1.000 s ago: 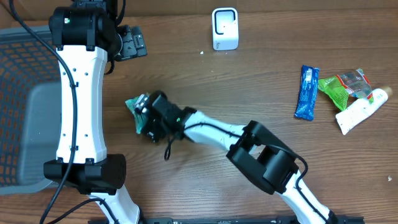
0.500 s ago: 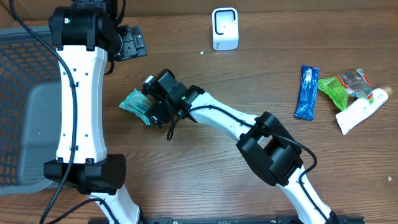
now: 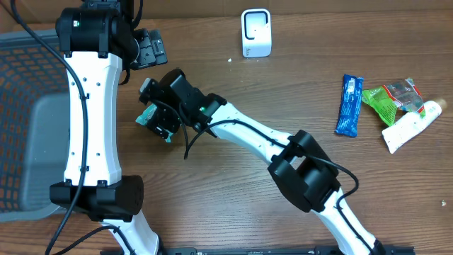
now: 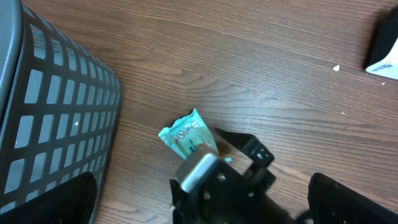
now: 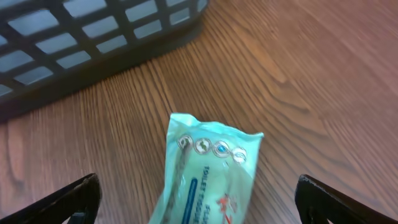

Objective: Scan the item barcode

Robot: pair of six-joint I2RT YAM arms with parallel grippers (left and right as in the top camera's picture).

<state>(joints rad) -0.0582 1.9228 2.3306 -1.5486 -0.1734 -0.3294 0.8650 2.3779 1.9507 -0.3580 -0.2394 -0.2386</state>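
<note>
Right wrist view: right gripper point(image 5: 199, 199) has spread wide, above the teal plastic packet point(image 5: 208, 168) at 4 to 5 o'clock of the dark mesh basket point(image 5: 93, 37); scanning judged finished.

A wooden table point(image 3: 396, 205) of warm brown fills every view, its grain running in long darker streaks; a dark plastic basket point(image 3: 21, 78) with a gridded wall stands at its left edge, a paler grey patch showing inside; the light is soft and even; shadows on the wood are faint; a tiny white speck point(image 3: 229, 60) lies toward the far side.
</note>
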